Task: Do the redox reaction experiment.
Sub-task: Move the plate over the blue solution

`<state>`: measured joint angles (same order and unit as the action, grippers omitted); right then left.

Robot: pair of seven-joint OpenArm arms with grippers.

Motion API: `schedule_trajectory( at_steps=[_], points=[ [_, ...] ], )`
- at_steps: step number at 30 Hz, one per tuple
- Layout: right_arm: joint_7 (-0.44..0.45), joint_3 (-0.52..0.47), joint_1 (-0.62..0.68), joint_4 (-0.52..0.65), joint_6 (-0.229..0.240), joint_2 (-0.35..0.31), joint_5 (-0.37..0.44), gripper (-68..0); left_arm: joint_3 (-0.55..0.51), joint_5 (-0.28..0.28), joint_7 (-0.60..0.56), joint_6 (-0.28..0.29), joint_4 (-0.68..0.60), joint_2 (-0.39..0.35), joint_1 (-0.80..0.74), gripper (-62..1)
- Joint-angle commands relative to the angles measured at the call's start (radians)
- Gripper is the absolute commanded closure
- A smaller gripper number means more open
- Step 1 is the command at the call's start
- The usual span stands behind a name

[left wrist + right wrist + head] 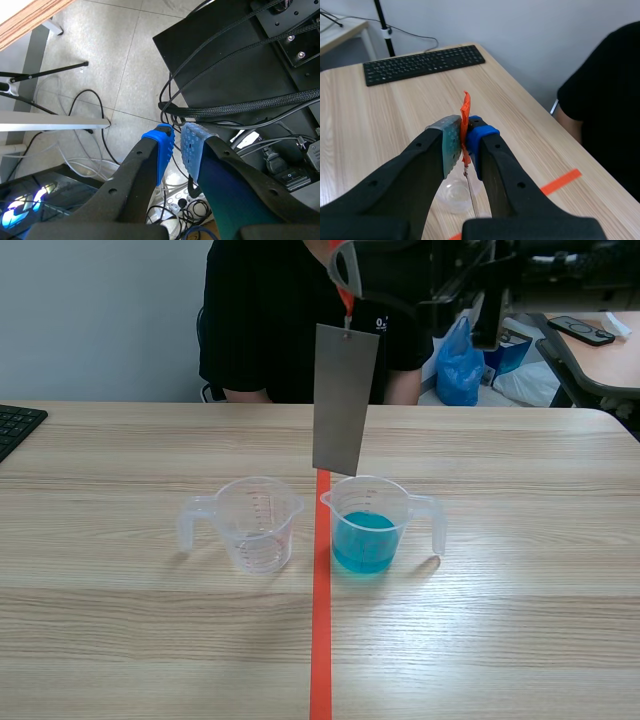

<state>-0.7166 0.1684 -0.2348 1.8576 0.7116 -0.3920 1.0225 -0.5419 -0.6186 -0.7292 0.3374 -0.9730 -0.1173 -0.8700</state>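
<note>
A grey metal plate (345, 400) hangs upright from an orange tag (347, 302), its lower edge just above the rim of a clear cup of blue liquid (370, 525). My right gripper (343, 268) is raised over the table and shut on that tag. In the right wrist view the orange tag (465, 115) is pinched between the pads of the right gripper (463, 137). The plate's thin edge (471, 197) drops below toward a clear cup (452, 192). An empty clear measuring cup (258, 523) stands left of the blue one. My left gripper (176, 145) is shut, held off the table over floor cables.
A person in black (270, 320) sits across the table. A black keyboard (15, 425) lies at the far left edge. An orange tape line (321, 640) runs between the cups. A blue bag (460, 365) sits beyond the table's back right.
</note>
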Motion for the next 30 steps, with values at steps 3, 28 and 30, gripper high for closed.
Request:
schedule_trajectory(
  at_steps=[3,28,30],
  points=[
    [0.008,-0.011,-0.011,0.009,-0.005,-0.051,0.011,-1.5,0.0,0.005,-0.015,-0.002,-0.019,-0.003,-0.013,-8.5],
    [0.117,0.022,-0.015,-0.098,-0.004,-0.114,0.049,-1.5,0.003,0.177,-0.092,-0.001,-0.024,-0.127,-0.048,-8.5],
    [0.118,0.03,-0.015,-0.098,-0.004,-0.114,0.053,-1.5,0.003,0.224,-0.124,-0.001,-0.024,-0.164,-0.067,-8.5]
  ],
)
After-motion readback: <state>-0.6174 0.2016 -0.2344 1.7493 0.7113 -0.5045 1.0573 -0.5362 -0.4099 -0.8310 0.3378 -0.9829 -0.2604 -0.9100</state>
